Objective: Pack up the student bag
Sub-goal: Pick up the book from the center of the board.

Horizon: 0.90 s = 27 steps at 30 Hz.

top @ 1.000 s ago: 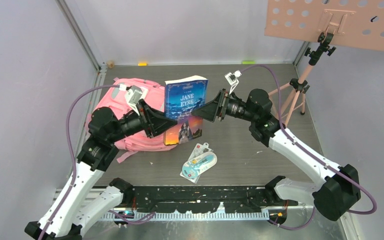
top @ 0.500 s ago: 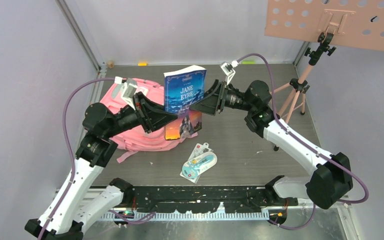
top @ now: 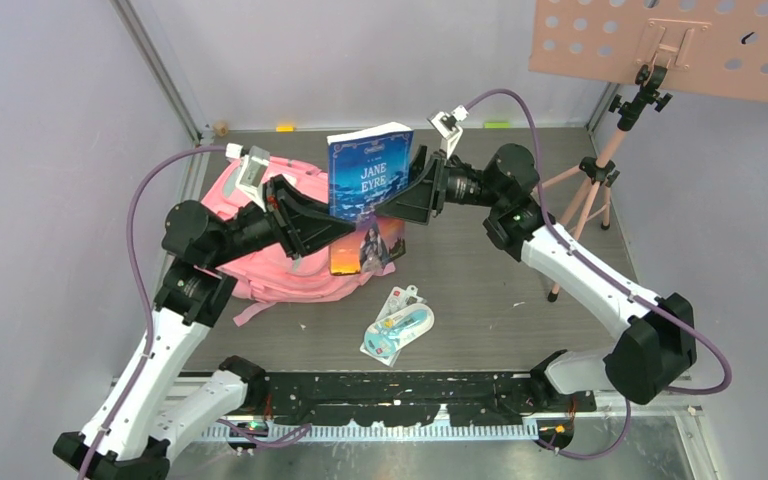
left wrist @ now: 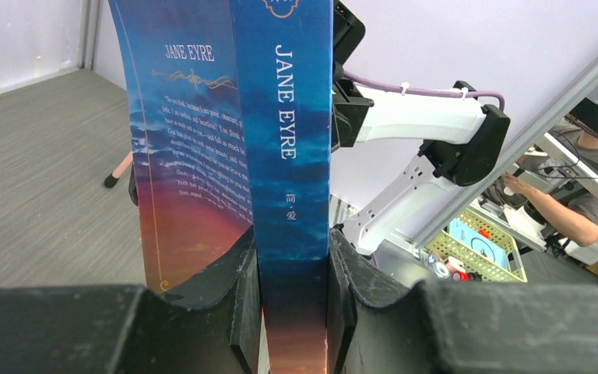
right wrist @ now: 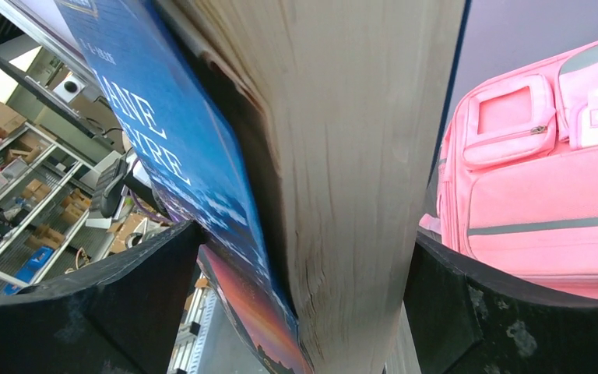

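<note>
A blue "Jane Eyre" paperback point(top: 370, 170) hangs upright above the table. My left gripper point(top: 332, 228) is shut on its spine point(left wrist: 292, 117), one jaw on each cover, at the lower end. My right gripper point(top: 402, 205) is open. Its jaws straddle the page edge point(right wrist: 358, 156) from the right, and the front cover splays out against one jaw. The pink student bag point(top: 260, 265) lies flat on the table left of and behind the book, under my left arm. Its front pockets show in the right wrist view point(right wrist: 529, 179).
A flat packet with a light blue item point(top: 397, 325) lies on the table in front of the book. A pink music stand point(top: 660, 40) on a tripod point(top: 595, 185) stands at the back right, close to my right arm. Walls close off the left and the back.
My left arm has lifted the book. The right wrist has swung up and leftward with it.
</note>
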{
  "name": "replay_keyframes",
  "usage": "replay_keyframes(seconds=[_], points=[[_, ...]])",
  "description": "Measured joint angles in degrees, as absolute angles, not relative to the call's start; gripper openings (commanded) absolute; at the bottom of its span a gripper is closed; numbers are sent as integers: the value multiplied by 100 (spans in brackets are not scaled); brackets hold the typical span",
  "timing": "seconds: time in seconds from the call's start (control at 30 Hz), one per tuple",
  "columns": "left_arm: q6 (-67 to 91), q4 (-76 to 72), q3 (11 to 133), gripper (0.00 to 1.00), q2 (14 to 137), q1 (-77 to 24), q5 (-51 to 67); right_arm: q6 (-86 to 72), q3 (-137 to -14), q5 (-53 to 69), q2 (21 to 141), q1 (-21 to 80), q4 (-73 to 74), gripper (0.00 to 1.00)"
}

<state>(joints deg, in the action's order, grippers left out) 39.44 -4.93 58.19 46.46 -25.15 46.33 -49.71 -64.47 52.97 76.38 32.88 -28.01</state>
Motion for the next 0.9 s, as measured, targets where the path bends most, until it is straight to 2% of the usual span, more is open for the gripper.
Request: replay_keyframes(seconds=[0.13,0.2,0.3,0.33,0.37,0.4,0.6,0.67,0.7,0.73,0.83,0.9], points=[[4027,-495,5819,0,4703,-2443,4609,-4923,-6545,5332,7808,3288,-2729,97],[4027,-495,5819,0,4724,-2414,4598,-4873,-6584,5336,7861,3288,-2668,82],[4003,-489,5819,0,4746,-2379,4536,-4908,-6606,5354,7948,3282,-2768,70],[3979,-484,5819,0,4746,-2379,4482,-4950,-6602,5354,7972,3273,-2849,59],[3957,-482,5819,0,4740,-2379,4434,-5000,-6587,5349,7996,3258,-2954,53],[3889,-458,5819,0,4720,-2377,4359,-5028,-6558,5317,8012,3240,-3048,43],[3258,137,5804,0,4431,-2375,3822,-5028,-6193,5004,7795,3269,-3148,4],[3131,285,5787,0,4392,-2418,3752,-4958,-5990,4790,7623,3317,-3092,1],[3085,338,5769,3,4386,-2438,3734,-4936,-5911,4707,7546,3341,-3059,1],[3039,362,5732,12,4383,-2453,3717,-4912,-5813,4582,7452,3365,-3011,0],[2954,377,5607,55,4362,-2493,3719,-4834,-5489,4241,7170,3415,-2910,0],[2906,340,5524,74,4353,-2510,3677,-4807,-5312,4053,6995,3444,-2825,0]])
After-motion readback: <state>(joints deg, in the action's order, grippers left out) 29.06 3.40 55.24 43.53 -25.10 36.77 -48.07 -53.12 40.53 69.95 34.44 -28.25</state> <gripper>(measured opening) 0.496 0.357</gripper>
